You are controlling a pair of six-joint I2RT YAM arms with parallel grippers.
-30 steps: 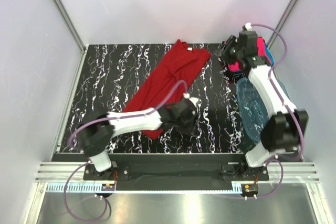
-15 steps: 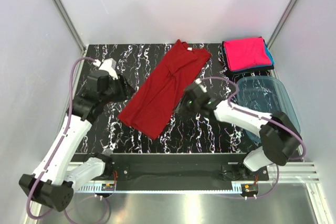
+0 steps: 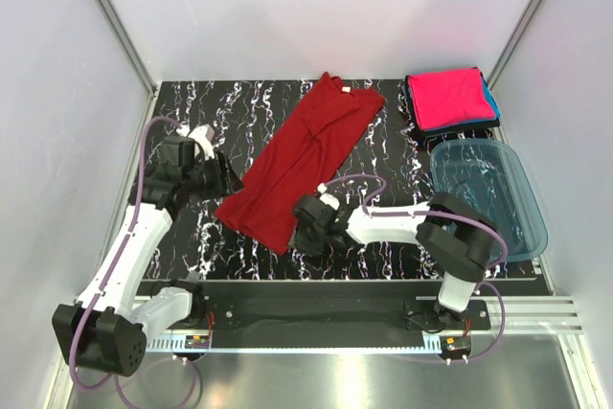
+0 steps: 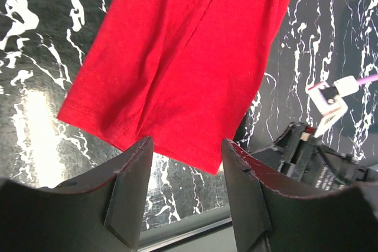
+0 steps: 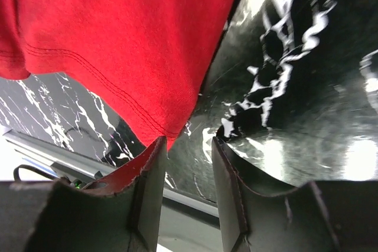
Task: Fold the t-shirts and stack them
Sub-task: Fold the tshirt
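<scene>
A dark red t-shirt (image 3: 306, 150) lies folded lengthwise on the black marbled table (image 3: 187, 107), running diagonally with its neck label (image 3: 337, 86) at the far end. My left gripper (image 3: 228, 177) is open just left of the hem's left corner. In the left wrist view (image 4: 186, 166) the shirt (image 4: 189, 57) lies beyond the open jaws. My right gripper (image 3: 301, 229) is open at the hem's near corner. In the right wrist view (image 5: 186, 166) the hem corner (image 5: 168, 137) sits at the left fingertip, not gripped. A folded pink t-shirt (image 3: 445, 98) tops a teal one (image 3: 490, 100) at the far right.
A translucent blue plastic tub (image 3: 484, 198) stands at the right, just near of the folded stack. Metal frame posts and white walls enclose the table. The table's front rail (image 3: 316, 289) runs close behind my right gripper, whose body shows in the left wrist view (image 4: 307, 151).
My right gripper moved from the shirt's right edge down and left to the near hem corner. My left gripper shifted slightly nearer beside the hem's left corner. The shirt has not moved.
</scene>
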